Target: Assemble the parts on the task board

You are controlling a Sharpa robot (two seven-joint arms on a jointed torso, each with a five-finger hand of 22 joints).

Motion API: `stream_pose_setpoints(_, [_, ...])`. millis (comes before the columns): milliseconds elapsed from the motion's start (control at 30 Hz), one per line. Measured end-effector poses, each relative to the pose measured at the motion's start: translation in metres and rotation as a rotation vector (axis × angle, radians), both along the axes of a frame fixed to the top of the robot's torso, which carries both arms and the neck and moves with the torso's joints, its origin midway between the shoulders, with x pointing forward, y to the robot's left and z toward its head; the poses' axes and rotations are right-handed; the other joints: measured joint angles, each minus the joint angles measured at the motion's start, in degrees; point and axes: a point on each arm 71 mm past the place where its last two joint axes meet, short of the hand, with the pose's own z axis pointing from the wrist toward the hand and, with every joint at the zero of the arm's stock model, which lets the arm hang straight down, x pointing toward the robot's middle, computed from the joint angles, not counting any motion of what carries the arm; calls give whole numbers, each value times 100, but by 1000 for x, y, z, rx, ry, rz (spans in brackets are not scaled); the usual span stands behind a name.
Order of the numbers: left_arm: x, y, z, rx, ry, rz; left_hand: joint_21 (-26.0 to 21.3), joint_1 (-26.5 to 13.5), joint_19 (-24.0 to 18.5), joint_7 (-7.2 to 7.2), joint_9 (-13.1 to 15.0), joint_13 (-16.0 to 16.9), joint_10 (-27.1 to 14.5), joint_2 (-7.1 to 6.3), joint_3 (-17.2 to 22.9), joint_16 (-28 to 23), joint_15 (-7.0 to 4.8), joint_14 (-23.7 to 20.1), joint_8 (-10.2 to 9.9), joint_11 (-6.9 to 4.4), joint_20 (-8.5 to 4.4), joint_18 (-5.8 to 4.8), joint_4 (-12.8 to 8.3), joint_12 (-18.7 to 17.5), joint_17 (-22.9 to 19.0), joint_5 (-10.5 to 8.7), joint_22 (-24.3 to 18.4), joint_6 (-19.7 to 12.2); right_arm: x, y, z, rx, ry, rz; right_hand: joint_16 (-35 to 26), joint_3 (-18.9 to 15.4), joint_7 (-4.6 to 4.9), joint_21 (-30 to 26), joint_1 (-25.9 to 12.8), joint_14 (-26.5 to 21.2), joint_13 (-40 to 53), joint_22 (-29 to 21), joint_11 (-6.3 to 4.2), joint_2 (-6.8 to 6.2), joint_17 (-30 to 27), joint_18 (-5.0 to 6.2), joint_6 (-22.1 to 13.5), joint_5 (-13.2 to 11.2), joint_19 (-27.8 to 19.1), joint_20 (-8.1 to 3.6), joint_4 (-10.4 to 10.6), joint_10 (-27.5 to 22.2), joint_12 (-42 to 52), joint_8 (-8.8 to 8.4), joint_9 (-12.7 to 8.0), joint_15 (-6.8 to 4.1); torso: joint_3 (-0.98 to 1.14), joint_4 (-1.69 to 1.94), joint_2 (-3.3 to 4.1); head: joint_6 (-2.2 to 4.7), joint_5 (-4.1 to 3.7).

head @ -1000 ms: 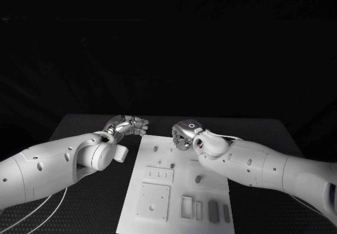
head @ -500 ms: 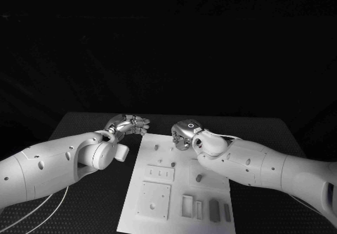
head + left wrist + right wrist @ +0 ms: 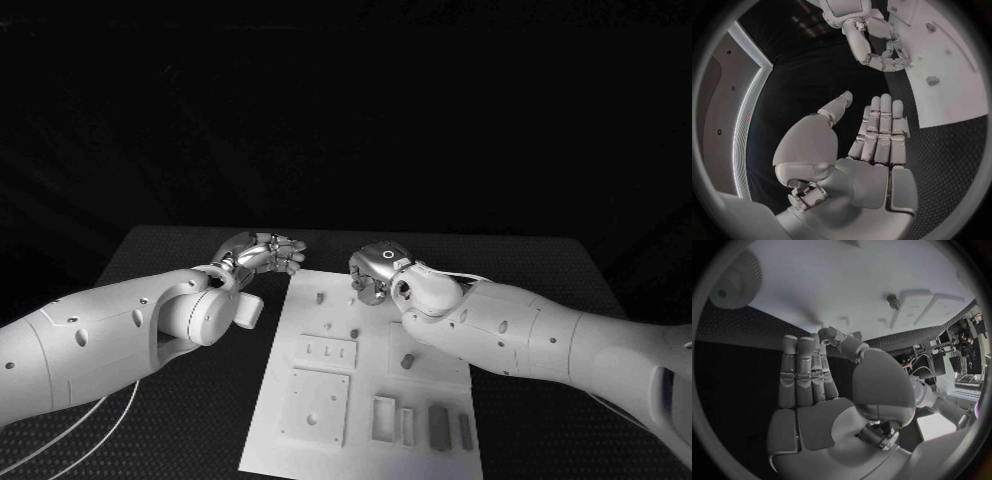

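Parts (image 3: 438, 430) sat low on the task board (image 3: 433, 300), small dark blocks lying beside empty trays at the near end, well apart from both sets of fingers, with another small piece (image 3: 408, 361) standing nearer the middle, closer to the right arm than to either hand. The board itself lay flat on the black table (image 3: 173, 250), and it looked like a stiff, thin plate, not something to lift. The pieces seemed small, rigid and light, probably smooth-sided and so a little slippery; my guess was that each would be best pinched across its two long sides, with a light grip so it would not tip or skid. The left hand (image 3: 267, 255) hovered just off the board's far left corner, its fingers (image 3: 879, 130) stretched straight and close together, holding nothing. The right hand (image 3: 378, 272) hung over the board's far end; its fingers (image 3: 804, 372) were curled and empty, the thumb tip brought in close to the fingertips. A small peg (image 3: 893, 301) stood on the board beyond the right fingertips, not touched by them.
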Motion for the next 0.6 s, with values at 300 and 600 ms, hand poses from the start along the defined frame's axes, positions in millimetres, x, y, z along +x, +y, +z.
stream_pose_setpoints(300, [0, 0, 0, 0, 0, 2, 0, 0, -3, 0, 0, 0, 0, 0, 0, 0, 0, 0, 0, 0, -3, 0, 0, 0, 5, 0, 0, 0, 1, -1, -1, -7, 4, -6, 0, -1, 2, -1, 5, 0, 8, 0, -8, 5, 0, 0, -2, 0, -9, 9, 0, -9, 16, -5, 1, 1, -7, 20, 23, -17, -14])
stream_pose_setpoints(600, [0, 0, 0, 0, 0, 0, 0, 0, -22, 0, 0, -4, 0, 0, 14, 0, 0, 0, 0, 0, -22, -33, -14, 0, 4, 0, -1, 0, 1, -1, -1, -12, 10, -7, 1, 9, -5, 24, 5, 0, 8, -2, -10, 5, 5, 0, 4, -1, -40, 0, 10, -11, 15, 14, 1, 2, -11, 22, 38, -35, -11])
